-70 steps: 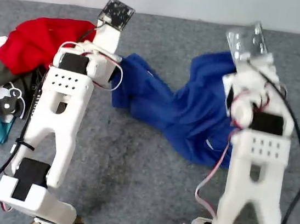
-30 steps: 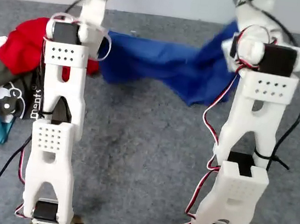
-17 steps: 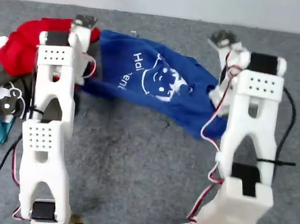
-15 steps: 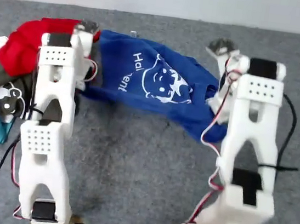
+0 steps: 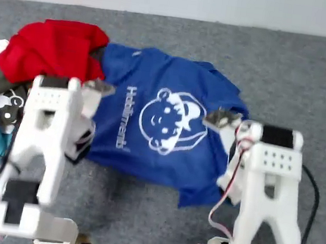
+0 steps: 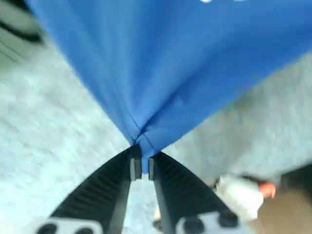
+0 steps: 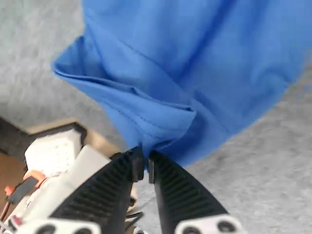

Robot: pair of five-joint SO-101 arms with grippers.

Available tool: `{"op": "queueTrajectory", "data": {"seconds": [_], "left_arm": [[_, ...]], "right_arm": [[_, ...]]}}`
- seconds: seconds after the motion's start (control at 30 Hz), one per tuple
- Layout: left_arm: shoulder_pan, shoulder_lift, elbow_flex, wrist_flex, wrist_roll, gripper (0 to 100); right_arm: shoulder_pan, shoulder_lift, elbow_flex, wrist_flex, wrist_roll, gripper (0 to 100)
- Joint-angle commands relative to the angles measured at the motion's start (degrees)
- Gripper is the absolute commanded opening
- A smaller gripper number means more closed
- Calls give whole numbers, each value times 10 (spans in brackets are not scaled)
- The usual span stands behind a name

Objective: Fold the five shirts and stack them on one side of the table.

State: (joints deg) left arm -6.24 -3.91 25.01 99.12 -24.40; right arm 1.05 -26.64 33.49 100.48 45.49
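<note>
the left gripper [image 6: 140,165] and the right gripper [image 7: 141,162] each clench a near corner of the blue cotton t-shirt with a white cartoon print [image 5: 160,140], which lies spread print-up on the grey felt table [image 5: 301,74], stretching away from both — its left edge touching the crumpled heap of red, black and white shirts [image 5: 46,52] beside the left arm.

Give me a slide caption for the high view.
Left gripper and right gripper pinch the blue shirt, spread print-up beside the pile of other shirts.
</note>
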Motion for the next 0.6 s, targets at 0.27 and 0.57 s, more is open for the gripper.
{"op": "queueTrajectory", "data": {"seconds": [0.27,0.57], "left_arm": [[-94,-249,138,12,-124,12],[-135,-368,190,14,-173,12]], "right_arm": [[59,-239,135,24,62,9],[175,-480,148,25,64,8]]}}
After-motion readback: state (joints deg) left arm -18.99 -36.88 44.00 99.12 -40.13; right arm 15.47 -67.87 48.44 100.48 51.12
